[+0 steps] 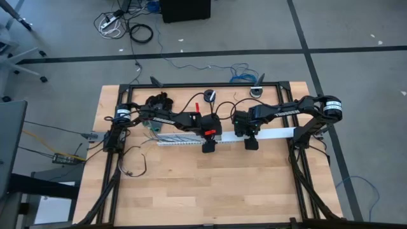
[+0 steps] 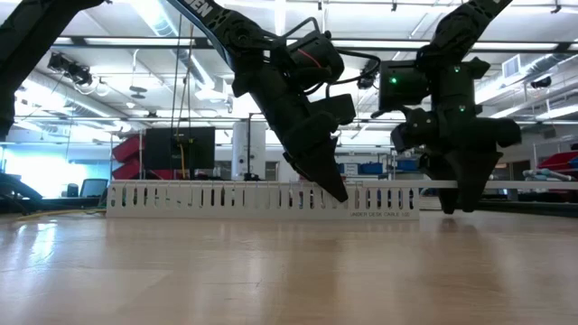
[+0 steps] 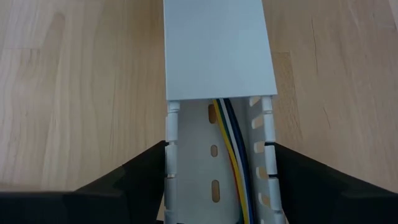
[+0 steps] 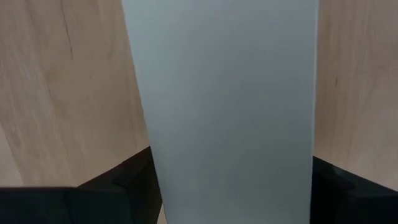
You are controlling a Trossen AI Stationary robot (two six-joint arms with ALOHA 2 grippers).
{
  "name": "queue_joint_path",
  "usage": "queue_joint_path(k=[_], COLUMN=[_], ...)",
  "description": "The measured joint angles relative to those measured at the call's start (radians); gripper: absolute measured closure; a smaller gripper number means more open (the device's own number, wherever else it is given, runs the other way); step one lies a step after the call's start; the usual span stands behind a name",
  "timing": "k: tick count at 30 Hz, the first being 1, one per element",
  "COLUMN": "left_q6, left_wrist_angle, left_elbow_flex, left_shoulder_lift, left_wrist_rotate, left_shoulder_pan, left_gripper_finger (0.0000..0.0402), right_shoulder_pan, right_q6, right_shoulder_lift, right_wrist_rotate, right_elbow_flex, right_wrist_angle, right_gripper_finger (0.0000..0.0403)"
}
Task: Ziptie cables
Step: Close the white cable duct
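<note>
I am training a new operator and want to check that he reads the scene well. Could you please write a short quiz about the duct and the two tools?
1. True or false: the cover closes the whole slotted duct.
2. Where do the wires lie? A) inside the duct, B) on the table beside it, C) on top of the cover.
3. Fill in: of the left tool and the right tool, the ____ one is over the covered part.

Key: 1 false; 2 A; 3 right.
</note>
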State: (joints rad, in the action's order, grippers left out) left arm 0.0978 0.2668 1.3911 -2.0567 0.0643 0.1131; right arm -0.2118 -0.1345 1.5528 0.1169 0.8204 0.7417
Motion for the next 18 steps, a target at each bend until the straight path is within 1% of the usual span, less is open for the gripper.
queue_joint_path(k=[11, 18], left_q6=[0.001, 0.003], left_wrist_angle=[-0.007, -0.013], left_elbow_flex=[-0.001, -0.001], left_shoulder_lift=[0.0, 0.0], left_wrist_rotate=[-0.001, -0.005], left_shoulder_pan=[0.0, 0.001], left_gripper_finger=[0.0147, 0.0147], right_shoulder_pan=[0.0, 0.0], right_q6=[0.0, -0.04], right_shoulder_lift=[0.0, 0.0], right_wrist_rotate=[0.0, -0.003], right_elbow_flex=[-0.001, -0.001], right_wrist_angle=[-0.061, -0.072], right_gripper_finger=[0.0153, 0.019])
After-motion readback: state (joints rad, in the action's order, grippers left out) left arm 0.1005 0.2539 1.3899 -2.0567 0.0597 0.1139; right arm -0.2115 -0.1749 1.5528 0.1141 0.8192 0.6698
